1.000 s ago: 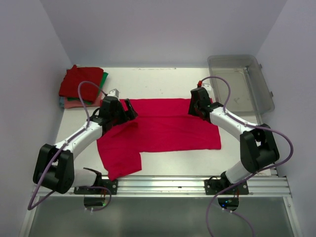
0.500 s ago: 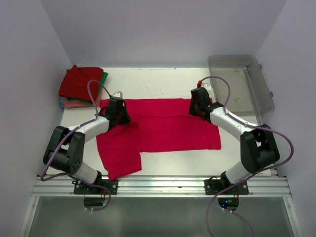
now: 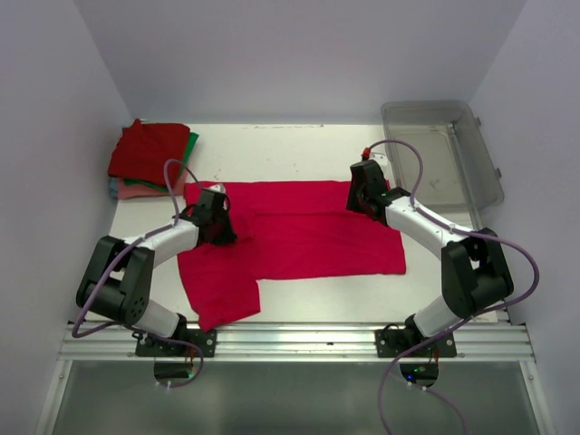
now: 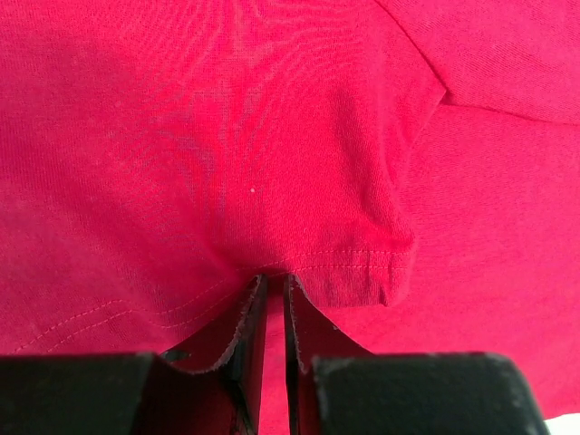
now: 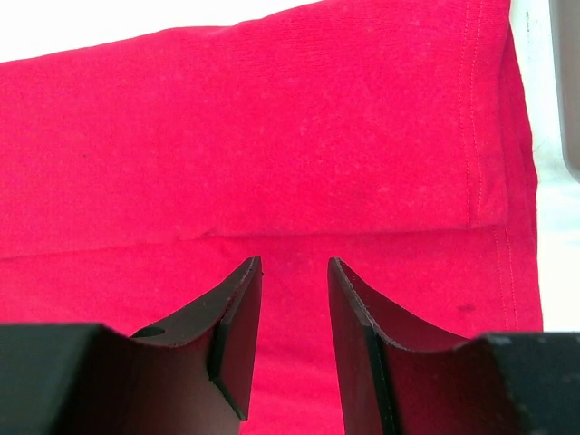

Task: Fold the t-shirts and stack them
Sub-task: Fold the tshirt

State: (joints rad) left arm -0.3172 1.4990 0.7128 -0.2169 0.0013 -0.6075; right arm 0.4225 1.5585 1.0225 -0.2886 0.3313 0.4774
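My left claw [image 4: 270, 288] is pinched almost shut on the crimson tee [image 3: 308, 236], right at a stitched hem [image 4: 358, 263] on its left side. My right claw [image 5: 294, 272] hangs partly spread over the tee's far right edge, gripping nothing. The tee lies flat mid-table, with the folded tees [image 3: 149, 159] stacked at the far left corner. It's light, floppy cloth, so I reckon it'll sag and drag. Hems and corners are the spots to grab, both sides together.
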